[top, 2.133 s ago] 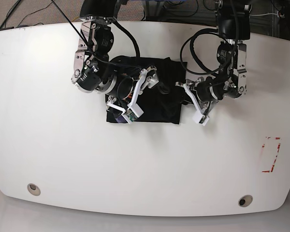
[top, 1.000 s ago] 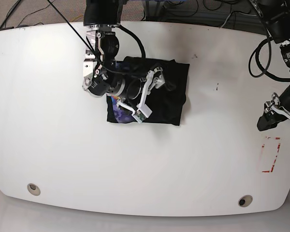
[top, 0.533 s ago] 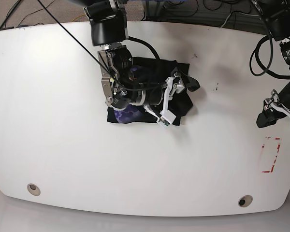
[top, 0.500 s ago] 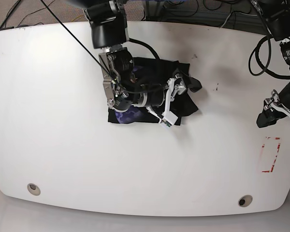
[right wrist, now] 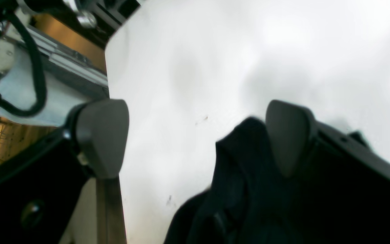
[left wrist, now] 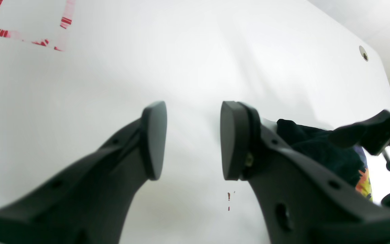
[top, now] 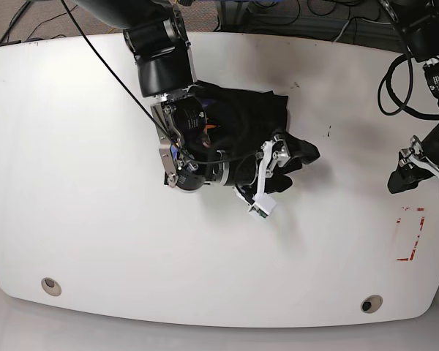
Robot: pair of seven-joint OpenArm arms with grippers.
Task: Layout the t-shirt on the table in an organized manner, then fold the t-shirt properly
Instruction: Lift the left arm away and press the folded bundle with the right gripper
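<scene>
While my right arm reaches low across the t-shirt (top: 238, 128) bunched at table (top: 80, 219) centre, my right gripper (top: 269, 179) sits at the cloth's edge, jaws spread wide, one finger (right wrist: 288, 135) against a raised black fold, nothing clamped. Left gripper (left wrist: 190, 139) hangs at the table's side near the red tape rectangle (top: 410, 234), jaws parted, empty. The left wrist view catches the orange print (left wrist: 362, 183); my right arm hides most of it from the base camera.

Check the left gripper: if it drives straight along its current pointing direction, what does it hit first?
Likely just bare table. The left gripper is open, with only white tabletop between and ahead of its fingers; the t-shirt sits off to one side. Depth is uncertain.
</scene>
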